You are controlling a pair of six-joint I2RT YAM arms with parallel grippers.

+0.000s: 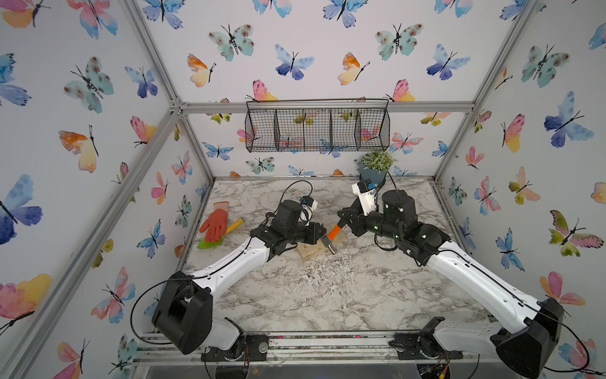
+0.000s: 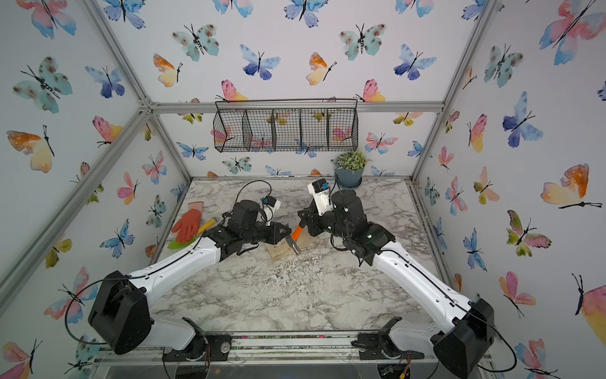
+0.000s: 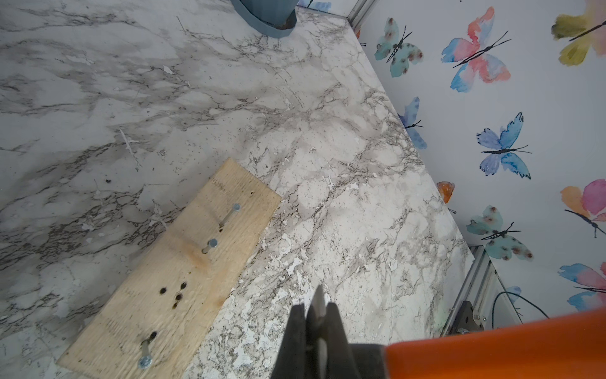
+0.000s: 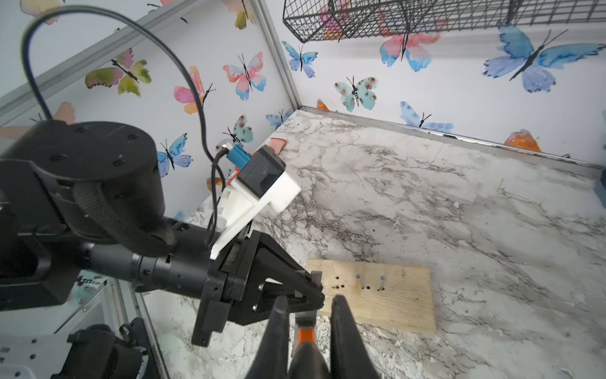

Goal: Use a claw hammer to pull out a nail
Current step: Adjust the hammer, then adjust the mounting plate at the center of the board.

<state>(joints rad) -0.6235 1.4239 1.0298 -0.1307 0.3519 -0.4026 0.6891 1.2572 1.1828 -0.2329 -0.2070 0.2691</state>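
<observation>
Tightly, right end effector (image 4: 310, 303) clamps claw hammer (image 1: 333, 233).

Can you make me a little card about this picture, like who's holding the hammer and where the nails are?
Tool: claw hammer, orange neck
Left gripper: shut on the hammer's steel head
Right gripper: shut on its black handle
Nails: three sticking out of the wooden board
Nearby: orange glove, potted plant
</observation>
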